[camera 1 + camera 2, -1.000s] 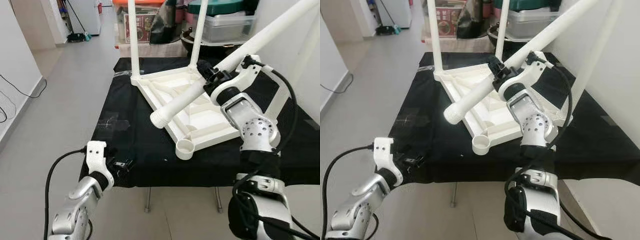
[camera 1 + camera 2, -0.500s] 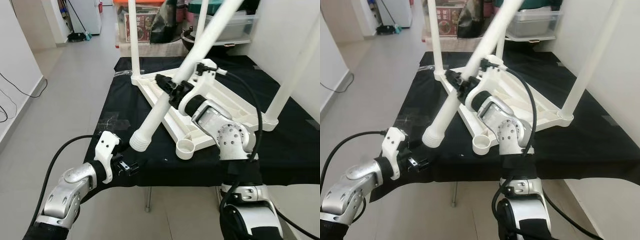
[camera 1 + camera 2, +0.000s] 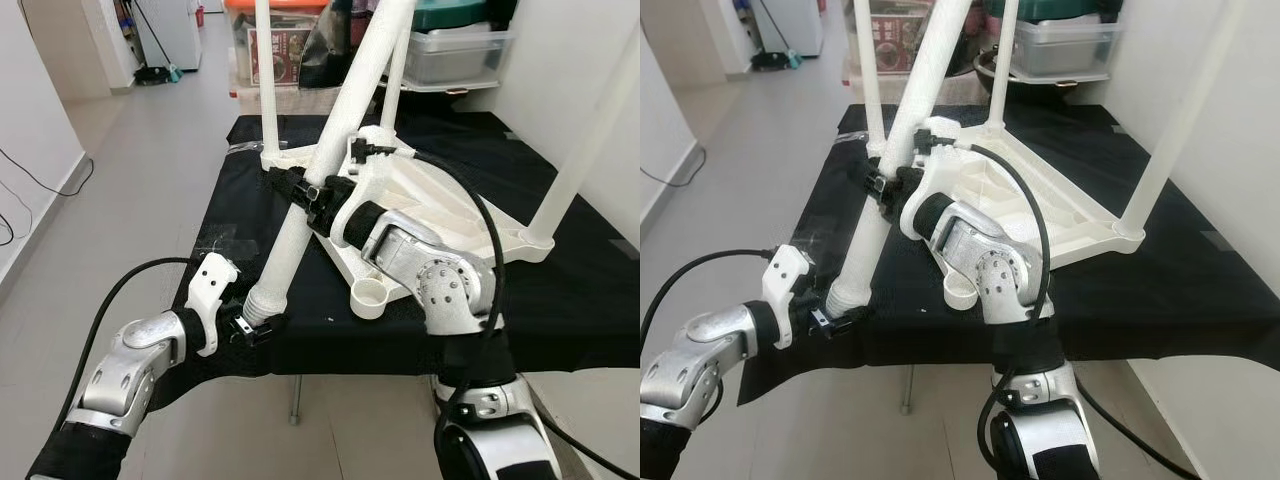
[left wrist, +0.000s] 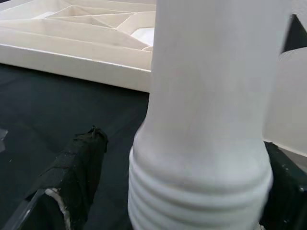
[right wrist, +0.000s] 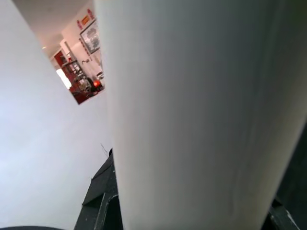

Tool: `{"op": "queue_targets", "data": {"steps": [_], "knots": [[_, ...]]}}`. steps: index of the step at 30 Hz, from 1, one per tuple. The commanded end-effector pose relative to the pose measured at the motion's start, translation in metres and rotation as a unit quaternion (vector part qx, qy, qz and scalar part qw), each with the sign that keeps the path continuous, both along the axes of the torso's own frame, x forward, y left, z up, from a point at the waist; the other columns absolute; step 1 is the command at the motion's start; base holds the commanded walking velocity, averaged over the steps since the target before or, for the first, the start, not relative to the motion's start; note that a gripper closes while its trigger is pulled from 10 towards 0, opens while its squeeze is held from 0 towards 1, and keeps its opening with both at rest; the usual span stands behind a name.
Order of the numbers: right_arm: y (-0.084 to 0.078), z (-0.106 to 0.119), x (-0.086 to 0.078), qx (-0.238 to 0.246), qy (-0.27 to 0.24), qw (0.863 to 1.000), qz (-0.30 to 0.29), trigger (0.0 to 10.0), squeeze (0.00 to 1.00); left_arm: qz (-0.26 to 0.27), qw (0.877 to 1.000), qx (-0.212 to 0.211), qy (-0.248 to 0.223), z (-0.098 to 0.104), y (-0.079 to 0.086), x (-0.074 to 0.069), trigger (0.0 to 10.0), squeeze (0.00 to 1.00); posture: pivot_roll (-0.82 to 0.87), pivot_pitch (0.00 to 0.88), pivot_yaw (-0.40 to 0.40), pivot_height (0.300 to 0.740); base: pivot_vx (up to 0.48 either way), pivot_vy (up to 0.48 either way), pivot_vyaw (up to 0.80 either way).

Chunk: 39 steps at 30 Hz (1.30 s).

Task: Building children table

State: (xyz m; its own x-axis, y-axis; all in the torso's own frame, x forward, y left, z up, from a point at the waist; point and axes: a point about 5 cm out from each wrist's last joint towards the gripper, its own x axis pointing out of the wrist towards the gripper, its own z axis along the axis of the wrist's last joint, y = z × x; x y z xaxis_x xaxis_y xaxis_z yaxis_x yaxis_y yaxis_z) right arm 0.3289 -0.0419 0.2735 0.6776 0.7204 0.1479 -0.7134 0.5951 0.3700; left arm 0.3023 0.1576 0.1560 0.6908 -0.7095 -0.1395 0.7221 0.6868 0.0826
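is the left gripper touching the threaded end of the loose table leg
Cannot tell. The left wrist view shows the loose leg's threaded end between the left gripper's fingers, but no plain contact or gap.

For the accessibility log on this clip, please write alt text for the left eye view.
The right pincer grips a long white table leg at mid-length, tilted, its ribbed lower end right by the left pincer at the near edge of a black-covered table. Behind lies the upside-down white tabletop with three legs standing up and one near socket empty.
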Motion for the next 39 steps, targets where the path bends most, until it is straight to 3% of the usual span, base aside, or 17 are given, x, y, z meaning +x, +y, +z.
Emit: {"op": "queue_targets", "data": {"steps": [1, 6, 7, 8, 23, 24, 26, 27, 33, 37, 38, 39], "knots": [[0.007, -0.004, -0.007, -0.014, 0.0, 1.0, 0.022, 10.0, 0.0, -0.001, 1.0, 0.007, -0.01, 0.002, 0.001, 0.003, 10.0, 0.0, 0.07, 0.0, -0.006, 0.74, 0.0, 0.0, 0.0], [0.011, -0.009, -0.008, -0.018, 0.006, 0.999, 0.026, 10.0, 0.0, -0.01, 1.0, 0.005, -0.01, 0.003, -0.001, 0.003, 10.0, 0.0, 0.07, 0.0, -0.005, 0.74, 0.0, 0.0, 0.0], [0.012, -0.009, -0.01, -0.017, 0.007, 0.999, 0.028, 10.0, 0.0, -0.012, 1.0, 0.005, -0.006, 0.001, -0.001, 0.003, 6.4, 0.0, 0.07, 0.0, -0.003, 0.74, 0.0, 0.0, 0.0], [0.013, -0.009, -0.01, -0.016, 0.006, 0.999, 0.028, 10.0, 0.0, -0.013, 1.0, 0.003, -0.003, 0.0, -0.001, 0.003, 0.0, 0.0, 0.06, 0.0, -0.001, 0.74, 0.0, 0.0, 0.0], [0.004, -0.003, -0.004, -0.003, -0.001, 1.0, 0.0, 10.0, 0.0, -0.004, 1.0, -0.023, 0.015, -0.01, -0.007, -0.003, 0.0, 0.0, 0.06, 0.0, -0.007, 0.74, 0.0, 0.0, 0.0], [0.005, -0.003, -0.004, -0.005, -0.001, 1.0, -0.002, 10.0, 0.0, -0.009, 1.0, -0.02, 0.019, -0.011, -0.009, -0.004, 4.6, 0.0, 0.06, 0.0, -0.008, 0.74, 0.0, 0.0, 0.0], [0.005, -0.004, -0.004, -0.005, -0.001, 1.0, -0.002, 10.0, 0.0, -0.01, 1.0, -0.019, 0.02, -0.011, -0.009, -0.004, 4.6, 0.0, 0.06, 0.0, -0.008, 0.74, 0.0, 0.0, 0.0], [0.004, -0.004, -0.004, 0.001, 0.0, 1.0, 0.0, 10.0, 1.0, -0.01, 1.0, -0.019, 0.02, -0.011, -0.009, -0.004, 10.0, 0.0, 0.06, 0.0, -0.009, 0.74, 0.0, 0.0, 0.0], [0.0, -0.004, -0.004, 0.021, 0.002, 1.0, 0.004, 10.0, 1.0, -0.022, 0.999, -0.025, 0.02, -0.009, -0.01, -0.006, 10.0, 0.0, 0.06, 0.0, -0.011, 0.74, 0.0, 0.0, 0.0], [0.0, -0.007, -0.015, 0.064, -0.027, 0.995, 0.077, 10.0, 1.0, -0.064, 0.997, -0.045, 0.028, -0.004, -0.016, -0.015, 10.0, 0.0, 0.07, 0.0, -0.018, 0.74, 0.0, 0.0, 0.0], [0.0, -0.012, -0.023, 0.064, -0.044, 0.99, 0.117, 10.0, 0.65, -0.092, 0.994, -0.042, 0.032, -0.003, -0.019, -0.021, 10.0, 0.0, 0.08, 0.0, -0.025, 0.74, 0.0, 0.0, 0.0], [0.0, -0.015, -0.029, 0.061, -0.054, 0.986, 0.143, 10.0, 0.65, -0.111, 0.992, -0.038, 0.035, -0.003, -0.021, -0.026, 10.0, 0.0, 0.08, 0.0, -0.025, 0.74, 0.0, 0.0, 0.0]]}}
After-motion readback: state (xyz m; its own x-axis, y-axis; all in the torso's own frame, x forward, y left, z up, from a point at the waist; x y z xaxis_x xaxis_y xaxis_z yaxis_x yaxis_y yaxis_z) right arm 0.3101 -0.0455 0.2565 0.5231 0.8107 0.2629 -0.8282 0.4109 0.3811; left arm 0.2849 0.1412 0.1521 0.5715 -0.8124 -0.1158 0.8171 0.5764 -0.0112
